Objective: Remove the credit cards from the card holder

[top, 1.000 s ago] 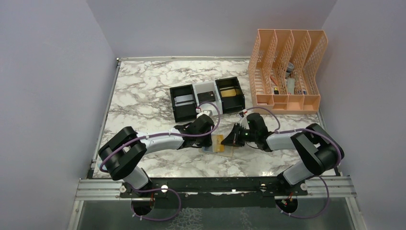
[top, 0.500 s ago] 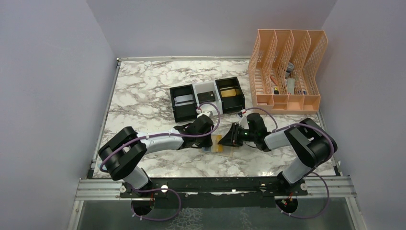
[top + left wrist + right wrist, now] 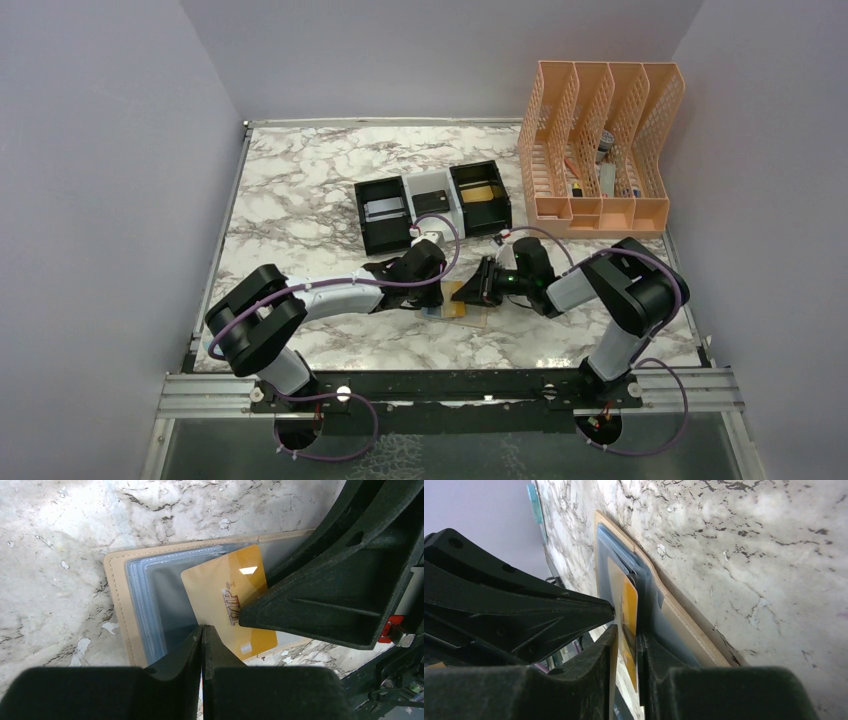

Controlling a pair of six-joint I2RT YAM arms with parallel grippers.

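Note:
The tan card holder [image 3: 466, 312] lies open on the marble between both grippers; its bluish clear pockets show in the left wrist view [image 3: 117, 595]. A gold credit card [image 3: 220, 590] sticks partway out of a pocket toward the right. My right gripper [image 3: 478, 290] is closing on the gold card's edge [image 3: 629, 610], low over the holder [image 3: 674, 610]. My left gripper [image 3: 202, 630] is shut with nothing between its jaws, and its tips rest on the holder's pocket beside the card. The right gripper's finger [image 3: 325, 600] lies across the card's far end.
Three small bins stand behind the holder: a black one [image 3: 384, 213] with a silvery card, a white one [image 3: 432, 199] with a dark card, a black one [image 3: 481, 195] with something gold. A peach mesh file organizer [image 3: 598, 150] stands at the back right.
My right gripper has moved a little left, over the holder and onto the gold card, and its elbow has swung left. My left arm has stayed put.

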